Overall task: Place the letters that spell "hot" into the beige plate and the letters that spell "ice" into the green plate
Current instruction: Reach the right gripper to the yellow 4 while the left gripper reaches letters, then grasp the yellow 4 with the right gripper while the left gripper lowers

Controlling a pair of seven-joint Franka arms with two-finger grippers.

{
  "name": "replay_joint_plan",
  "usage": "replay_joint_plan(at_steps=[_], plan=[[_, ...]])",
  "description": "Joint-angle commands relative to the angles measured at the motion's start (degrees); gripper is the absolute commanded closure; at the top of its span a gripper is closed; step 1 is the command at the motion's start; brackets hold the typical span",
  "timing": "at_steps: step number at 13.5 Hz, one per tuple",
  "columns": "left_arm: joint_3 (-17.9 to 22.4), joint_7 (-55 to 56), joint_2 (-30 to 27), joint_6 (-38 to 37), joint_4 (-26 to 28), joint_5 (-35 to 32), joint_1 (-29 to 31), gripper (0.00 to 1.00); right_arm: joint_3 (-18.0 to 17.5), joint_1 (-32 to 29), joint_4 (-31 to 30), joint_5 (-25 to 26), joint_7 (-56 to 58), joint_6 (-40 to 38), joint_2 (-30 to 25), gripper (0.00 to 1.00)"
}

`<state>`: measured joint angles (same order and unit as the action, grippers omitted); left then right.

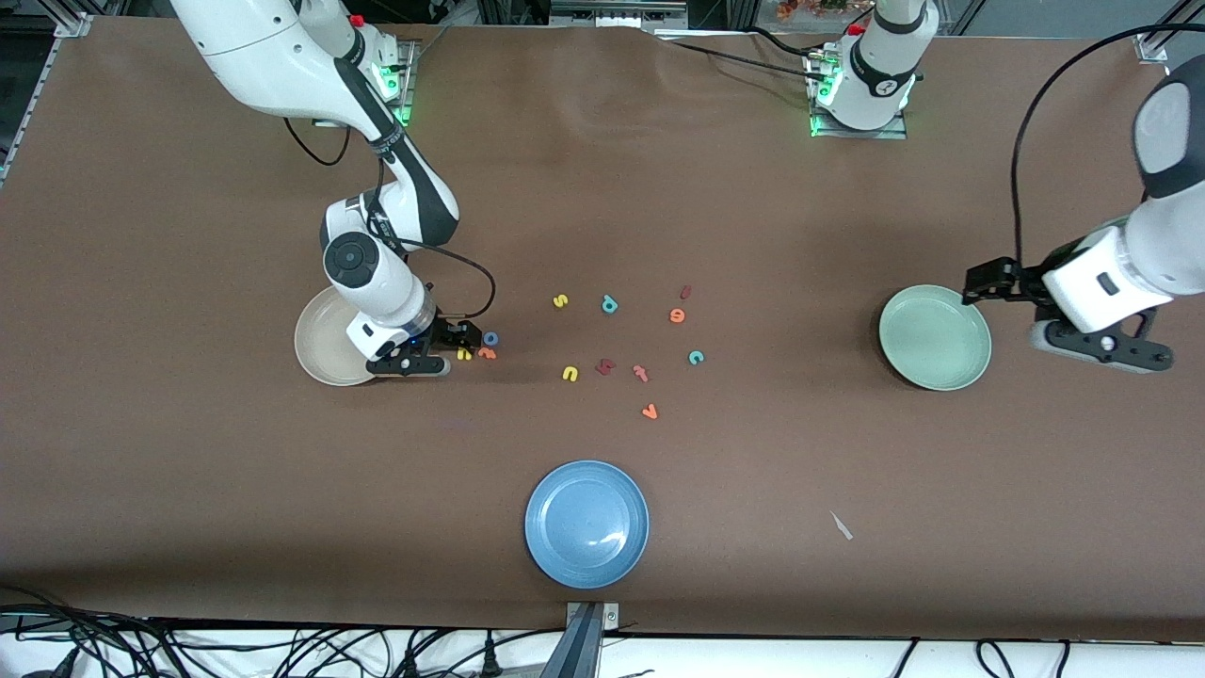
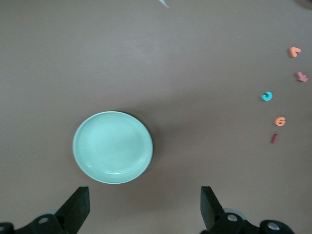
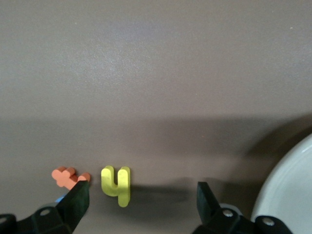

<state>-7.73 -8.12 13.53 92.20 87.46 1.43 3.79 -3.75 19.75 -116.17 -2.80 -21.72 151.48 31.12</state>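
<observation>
My right gripper point(image 1: 450, 358) is open and low over the table beside the beige plate point(image 1: 320, 350). The yellow h point(image 3: 116, 185) lies in the gap between its fingers. The orange t point(image 3: 68, 176) sits by one fingertip, and the blue o point(image 1: 490, 338) is just past it. The dark red i point(image 1: 685, 292), orange e point(image 1: 677, 315) and teal c point(image 1: 696, 357) lie mid-table. The left gripper point(image 1: 1101, 350) is moving, open and empty, high above the table beside the green plate point(image 2: 112, 147), toward the left arm's end.
Other loose letters lie mid-table: a yellow s point(image 1: 560, 300), a teal p point(image 1: 609, 304), a yellow u point(image 1: 570, 374), a dark red angular letter point(image 1: 604, 366), a pinkish t point(image 1: 641, 373) and an orange v point(image 1: 650, 411). A blue plate point(image 1: 586, 524) sits nearest the front camera.
</observation>
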Motion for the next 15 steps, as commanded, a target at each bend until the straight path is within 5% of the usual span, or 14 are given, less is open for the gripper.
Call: replay_joint_plan(at_steps=[1,9,12,15], plan=[[-0.35,8.52,1.76,-0.09,0.25,4.70,-4.22,0.00,-0.30,1.25,0.77,0.78,-2.89,0.48,0.61,0.04],[-0.35,33.32,11.34,17.10,7.88,5.61,-20.48,0.00,-0.03,1.16,1.47,4.12,-2.89,0.83,1.75,0.06],[-0.44,36.93,12.40,29.67,15.79,5.69,-24.26,0.00,-0.03,1.16,1.47,4.12,-2.80,1.09,2.19,0.14],[-0.53,43.25,16.78,36.20,17.31,5.69,-28.12,0.00,-0.03,1.16,1.47,4.30,-2.36,1.10,2.28,0.27]])
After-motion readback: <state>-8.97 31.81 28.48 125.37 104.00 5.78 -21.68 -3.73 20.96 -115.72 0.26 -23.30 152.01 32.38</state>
